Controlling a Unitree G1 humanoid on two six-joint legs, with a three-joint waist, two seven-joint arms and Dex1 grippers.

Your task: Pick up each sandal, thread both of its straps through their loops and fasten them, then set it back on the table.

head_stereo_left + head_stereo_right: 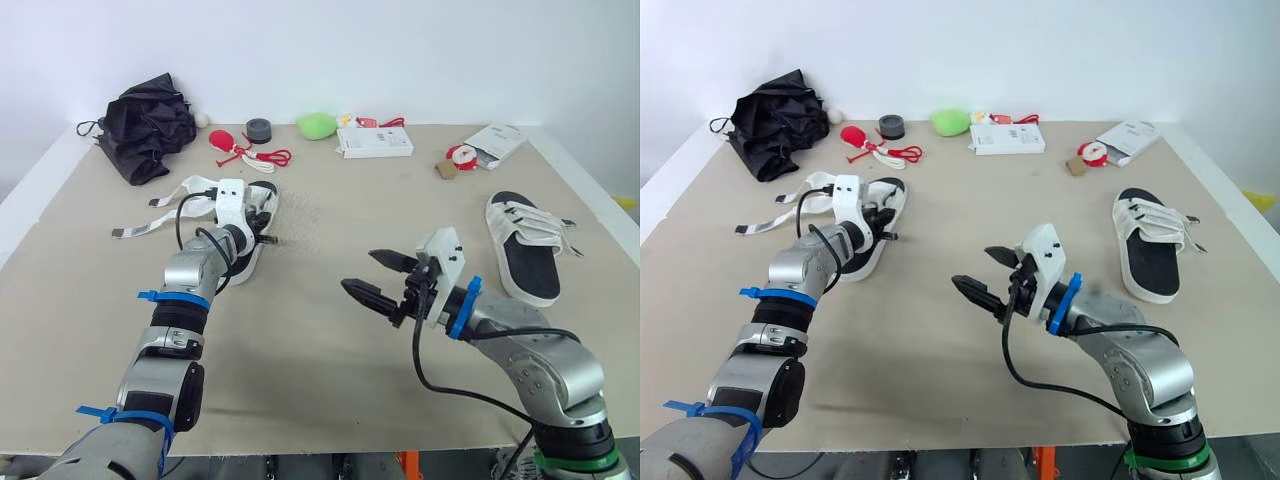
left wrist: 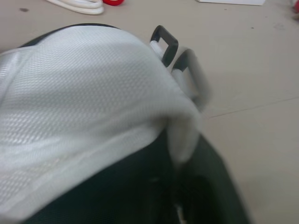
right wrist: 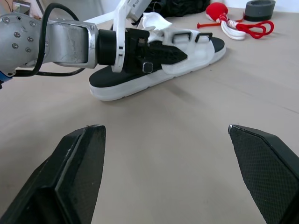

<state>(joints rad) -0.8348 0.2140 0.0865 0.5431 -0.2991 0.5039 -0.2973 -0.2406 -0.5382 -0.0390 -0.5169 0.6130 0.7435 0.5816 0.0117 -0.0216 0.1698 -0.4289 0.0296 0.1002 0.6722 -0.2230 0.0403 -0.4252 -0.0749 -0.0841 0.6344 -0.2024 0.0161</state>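
Right end effector (image 1: 368, 275): wide open, holding nothing, hovering above the table (image 1: 330, 380) near its middle.

Left end effector (image 3: 173, 53): lying on the left sandal (image 1: 245, 215), over the footbed by the strap area and touching it. It's nearly closed.

Sandals, 2 in all, white with black footbeds:
- The left sandal sits flat on the table. Two loose straps (image 1: 150, 225) trail off its outer side onto the table. The left wrist view shows white mesh strap close up, with two loops (image 2: 164, 42) side by side, both black.
- The right sandal (image 1: 522, 245) is flat near the table's right edge, with two straps across the top, well apart from the right end effector.

Far edge of the table: black bundle (image 1: 148, 125), red ball with cord (image 1: 245, 150), grey roll (image 1: 260, 128), green lump (image 1: 317, 124), white box (image 1: 375, 143), white packet (image 1: 495, 143). Print on the box and packet is too small to read.
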